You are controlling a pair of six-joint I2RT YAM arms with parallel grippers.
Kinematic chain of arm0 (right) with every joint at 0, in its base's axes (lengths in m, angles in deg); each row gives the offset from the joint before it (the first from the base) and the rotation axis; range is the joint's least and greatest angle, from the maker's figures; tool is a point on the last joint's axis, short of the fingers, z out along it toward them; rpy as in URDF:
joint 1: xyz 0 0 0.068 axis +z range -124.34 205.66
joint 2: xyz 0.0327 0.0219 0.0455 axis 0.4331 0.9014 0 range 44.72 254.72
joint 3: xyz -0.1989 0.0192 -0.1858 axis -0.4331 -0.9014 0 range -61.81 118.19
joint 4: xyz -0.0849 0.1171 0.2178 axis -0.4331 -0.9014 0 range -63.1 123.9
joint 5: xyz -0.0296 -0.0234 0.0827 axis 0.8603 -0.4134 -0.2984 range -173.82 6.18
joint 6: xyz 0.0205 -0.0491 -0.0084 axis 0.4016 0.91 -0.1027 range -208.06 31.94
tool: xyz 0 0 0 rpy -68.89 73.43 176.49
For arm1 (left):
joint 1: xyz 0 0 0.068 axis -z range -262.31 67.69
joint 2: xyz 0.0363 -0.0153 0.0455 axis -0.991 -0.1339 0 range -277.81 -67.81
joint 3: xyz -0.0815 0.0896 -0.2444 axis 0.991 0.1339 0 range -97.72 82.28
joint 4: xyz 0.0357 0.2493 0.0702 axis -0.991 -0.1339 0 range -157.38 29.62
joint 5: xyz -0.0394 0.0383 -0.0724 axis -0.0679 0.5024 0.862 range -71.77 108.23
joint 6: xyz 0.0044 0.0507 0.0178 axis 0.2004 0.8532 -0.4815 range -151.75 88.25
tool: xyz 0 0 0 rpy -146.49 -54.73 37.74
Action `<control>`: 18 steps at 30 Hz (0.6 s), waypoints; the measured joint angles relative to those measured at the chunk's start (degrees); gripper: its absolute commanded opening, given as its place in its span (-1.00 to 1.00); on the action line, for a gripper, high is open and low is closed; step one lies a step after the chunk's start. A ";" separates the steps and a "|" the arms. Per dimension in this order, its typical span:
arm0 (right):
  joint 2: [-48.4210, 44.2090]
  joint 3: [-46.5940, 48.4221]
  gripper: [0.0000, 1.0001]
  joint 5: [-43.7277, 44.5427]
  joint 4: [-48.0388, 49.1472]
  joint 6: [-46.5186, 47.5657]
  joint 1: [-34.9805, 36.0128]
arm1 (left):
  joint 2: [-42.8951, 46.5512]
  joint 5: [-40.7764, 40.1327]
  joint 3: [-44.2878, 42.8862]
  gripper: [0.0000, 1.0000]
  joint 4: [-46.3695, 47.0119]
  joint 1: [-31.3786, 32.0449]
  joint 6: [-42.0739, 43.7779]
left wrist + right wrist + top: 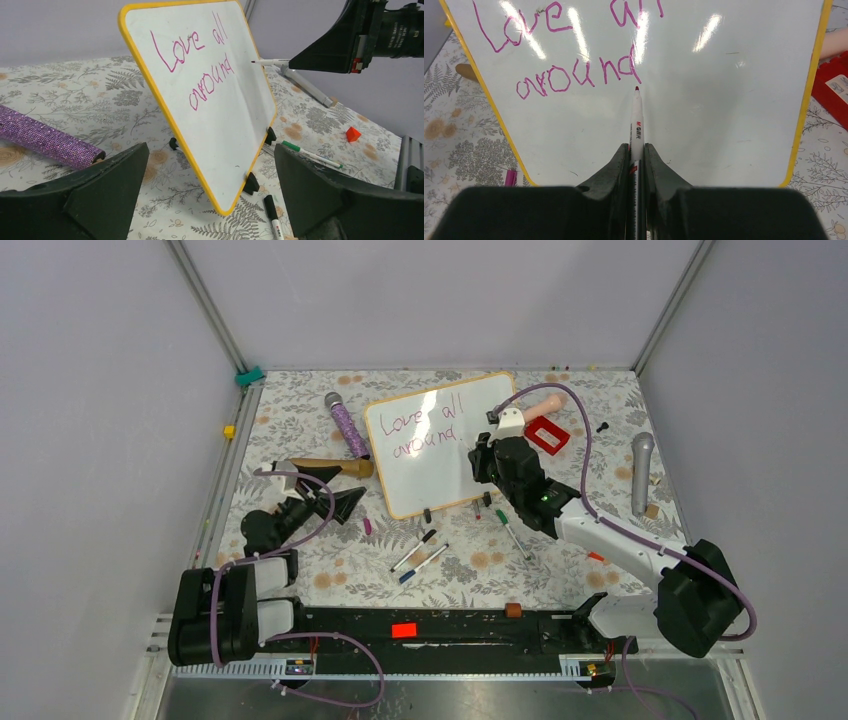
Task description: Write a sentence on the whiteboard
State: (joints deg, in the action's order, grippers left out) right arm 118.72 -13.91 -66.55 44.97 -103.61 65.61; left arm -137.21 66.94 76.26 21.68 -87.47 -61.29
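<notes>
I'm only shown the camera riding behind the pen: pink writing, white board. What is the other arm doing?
Observer: The left end effector is wide open and empty, left of the whiteboard, pointed toward it.
Operator: Any spare pens?
Observer: Yes, a green-capped marker and two more markers lie off the board's near edge.
Operator: That red thing on my right?
Observer: A red square piece with a pale centre, on the table beside the board's right edge.

- Top external: high behind the arm bases, looking steeply down on the whole tabletop (480, 575).
- Left wrist: low, between the left fingers (100, 200), facing the whiteboard (220, 125) from nearby.
- Right wrist: close over the same whiteboard, past the right fingers (611, 172) and marker (637, 120).
- All three share the whiteboard.
</notes>
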 measured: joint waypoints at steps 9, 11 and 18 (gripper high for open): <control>-0.04 0.00 -1.00 0.00 0.00 -0.22 0.00 | 0.37 -1.53 1.01 0.97 -0.15 0.61 1.97; -0.11 -0.02 -1.00 0.00 0.02 -0.26 0.00 | 0.55 -1.73 1.01 0.98 -0.13 0.72 2.19; -0.68 -0.35 -1.00 0.00 0.00 -0.35 0.00 | 1.11 -4.28 2.03 0.98 -0.13 0.72 2.38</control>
State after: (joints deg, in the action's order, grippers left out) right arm 118.04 -14.26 -66.55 44.97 -103.96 65.61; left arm -136.10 62.65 78.29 21.55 -86.75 -58.91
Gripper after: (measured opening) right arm 0.174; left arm 0.985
